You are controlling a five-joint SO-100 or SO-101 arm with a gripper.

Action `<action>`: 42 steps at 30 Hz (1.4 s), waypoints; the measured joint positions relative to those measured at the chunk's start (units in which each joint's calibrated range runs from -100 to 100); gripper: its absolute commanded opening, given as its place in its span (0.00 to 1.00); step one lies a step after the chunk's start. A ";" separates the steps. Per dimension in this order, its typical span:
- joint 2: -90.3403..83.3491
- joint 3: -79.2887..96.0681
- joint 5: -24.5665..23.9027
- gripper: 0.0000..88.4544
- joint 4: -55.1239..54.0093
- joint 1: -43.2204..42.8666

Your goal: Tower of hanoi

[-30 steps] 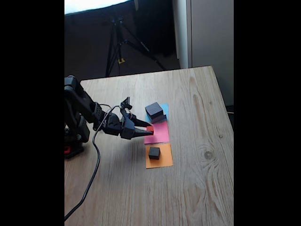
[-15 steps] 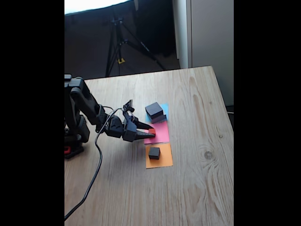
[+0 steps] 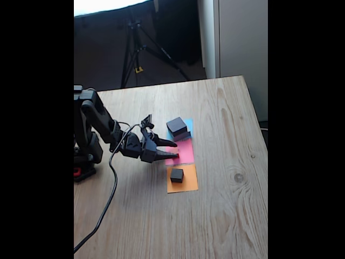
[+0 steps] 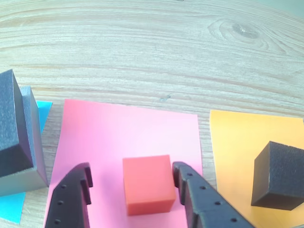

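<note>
Gripper: gripper low over the near part of the pink paper square in the wrist view, jaws parted, one dark finger on each side of the red cube and a gap showing only on the left side; in the fixed view the gripper reaches in from the left.
Red cube: tiny red cube sits flat on the pink square between the two fingers, touching the right one as far as the wrist view shows; in the fixed view it is too hidden by the fingers to make out.
Small black cube: small black cube rests on the orange paper square to the right in the wrist view; in the fixed view this cube is the nearest piece.
Stack: black slab lies on top of the grey slab, over the blue paper square, at the left in the wrist view.
Table: pale wooden table carries all three paper squares in a row.
Background: tripod stands beyond the far table edge.
</note>
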 measured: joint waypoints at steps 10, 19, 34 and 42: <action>-17.96 -1.13 -10.07 0.01 13.05 0.00; -38.56 -3.04 -17.88 0.01 39.39 -0.62; -57.37 -34.07 -20.66 0.01 100.72 3.51; -55.41 -60.50 -21.53 0.01 123.06 13.01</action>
